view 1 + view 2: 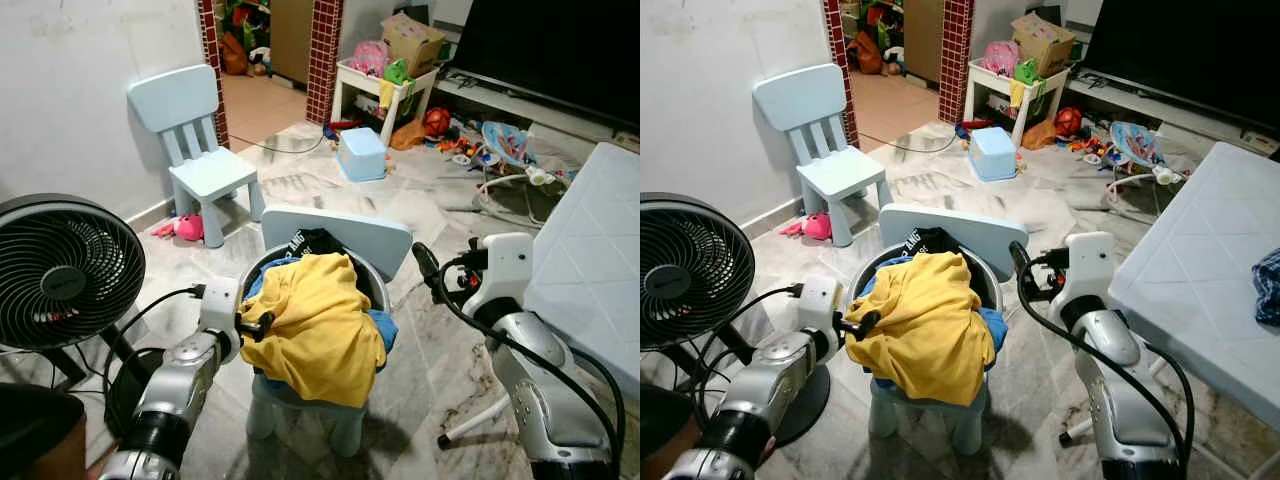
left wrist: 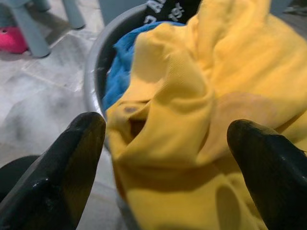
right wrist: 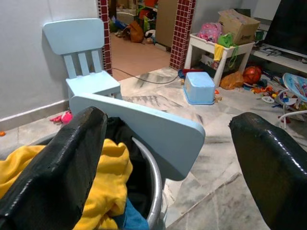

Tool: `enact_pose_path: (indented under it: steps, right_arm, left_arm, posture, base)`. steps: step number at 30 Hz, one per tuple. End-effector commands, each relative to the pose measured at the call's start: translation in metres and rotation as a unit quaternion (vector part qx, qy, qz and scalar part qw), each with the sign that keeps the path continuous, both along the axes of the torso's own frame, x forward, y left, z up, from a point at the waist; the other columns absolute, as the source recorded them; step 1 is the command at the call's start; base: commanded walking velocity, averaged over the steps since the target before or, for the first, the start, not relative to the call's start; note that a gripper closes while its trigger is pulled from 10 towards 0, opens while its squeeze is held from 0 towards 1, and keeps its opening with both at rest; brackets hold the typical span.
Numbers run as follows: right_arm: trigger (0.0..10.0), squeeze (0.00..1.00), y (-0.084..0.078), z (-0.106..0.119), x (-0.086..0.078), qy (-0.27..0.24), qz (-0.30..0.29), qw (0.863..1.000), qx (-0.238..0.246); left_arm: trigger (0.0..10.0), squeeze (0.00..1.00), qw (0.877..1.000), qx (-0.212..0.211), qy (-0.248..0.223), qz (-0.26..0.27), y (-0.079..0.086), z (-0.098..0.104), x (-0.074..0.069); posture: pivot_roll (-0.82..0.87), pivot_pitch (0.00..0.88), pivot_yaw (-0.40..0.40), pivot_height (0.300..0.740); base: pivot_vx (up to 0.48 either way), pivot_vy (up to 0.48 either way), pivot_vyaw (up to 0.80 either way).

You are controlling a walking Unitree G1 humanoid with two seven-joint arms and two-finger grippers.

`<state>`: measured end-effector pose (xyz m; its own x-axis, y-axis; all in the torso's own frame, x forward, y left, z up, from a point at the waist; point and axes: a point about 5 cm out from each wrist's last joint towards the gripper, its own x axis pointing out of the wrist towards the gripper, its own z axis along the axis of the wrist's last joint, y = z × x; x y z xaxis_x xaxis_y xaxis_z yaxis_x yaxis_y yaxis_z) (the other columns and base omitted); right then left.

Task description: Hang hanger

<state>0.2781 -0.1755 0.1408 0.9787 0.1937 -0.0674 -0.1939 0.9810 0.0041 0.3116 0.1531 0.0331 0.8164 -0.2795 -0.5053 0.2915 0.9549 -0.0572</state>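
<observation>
A grey laundry basket (image 1: pixel 372 276) stands on a small pale-blue chair (image 1: pixel 345 232) at the centre of the marble floor (image 1: pixel 420 200). A yellow garment (image 1: pixel 322 325) is heaped on top of the basket and drapes over its near rim; blue cloth (image 2: pixel 117 72) and a black printed item (image 1: pixel 312 241) lie beneath it.

The left hand (image 1: pixel 256 326) is at the left side of the basket, its fingers (image 2: pixel 72 158) spread on either side of a fold of the yellow garment, without closing on it. The right hand (image 1: pixel 425 262) is raised just right of the basket, fingers (image 3: pixel 72 158) spread wide and holding nothing.

No hanger can be made out.

A black fan (image 1: pixel 62 270) stands near left. A second pale-blue chair (image 1: pixel 195 140) stands far left against the wall. A white surface (image 1: pixel 1200 270) occupies the right side. A television (image 1: pixel 550 45), a blue bin (image 1: pixel 361 153) and scattered toys (image 1: pixel 500 150) lie far right.
</observation>
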Motion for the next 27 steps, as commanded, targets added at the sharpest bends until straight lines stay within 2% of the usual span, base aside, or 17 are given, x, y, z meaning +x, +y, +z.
enact_pose_path:
  steps: [1, 5, 6, 7, 8, 18, 27]
  right_arm:
    - [10.0, 0.0, -0.004, 0.005, -0.002, -0.001, -0.001, 1.0, -0.007]
    - [10.0, 0.0, -0.007, 0.006, -0.004, 0.002, -0.003, 1.0, -0.01]
    - [10.0, 0.0, -0.008, 0.007, -0.004, 0.002, -0.004, 1.0, -0.01]
    - [10.0, 0.0, -0.008, 0.007, -0.004, 0.002, -0.004, 1.0, -0.01]
    - [10.0, 0.0, -0.008, 0.007, -0.005, 0.003, -0.005, 1.0, -0.011]
    - [10.0, 0.0, -0.006, 0.008, -0.008, 0.007, 0.001, 1.0, -0.015]
    - [10.0, 0.0, -0.004, 0.007, -0.007, 0.009, 0.003, 1.0, -0.016]
  left_arm:
    - [10.0, 0.0, 1.0, 0.007, -0.006, -0.022, -0.002, 0.002, 0.005]
    - [10.0, 0.0, 0.998, 0.01, 0.007, -0.063, -0.007, -0.001, 0.005]
    - [9.3, 0.0, 0.997, 0.01, 0.012, -0.074, -0.008, -0.003, 0.005]
    - [9.3, 0.0, 0.997, 0.009, 0.016, -0.079, -0.008, -0.005, 0.005]
    - [0.1, 0.0, 0.996, 0.009, 0.019, -0.082, -0.008, -0.006, 0.005]
    - [0.0, 0.0, 0.996, 0.007, 0.029, -0.085, -0.012, -0.008, 0.009]
    - [0.0, 0.0, 0.998, -0.003, 0.034, -0.06, -0.009, -0.007, 0.012]
  posture:
    - [-0.22, 0.0, -0.094, 0.74]
    - [-0.24, 0.0, -0.086, 0.74]
    - [-0.24, 0.0, -0.084, 0.74]
    - [-0.24, 0.0, -0.084, 0.74]
    - [-0.25, 0.0, -0.082, 0.74]
    - [-0.26, 0.0, -0.084, 0.74]
    - [-0.26, 0.0, -0.082, 0.74]
  base:
    - [0.0, 0.0, 0.0]
    - [0.0, 0.0, 0.0]
    - [0.0, 0.0, 0.0]
    - [0.0, 0.0, 0.0]
    - [0.0, 0.0, 0.0]
    - [0.0, 0.0, 0.0]
    - [0.0, 0.0, 0.0]
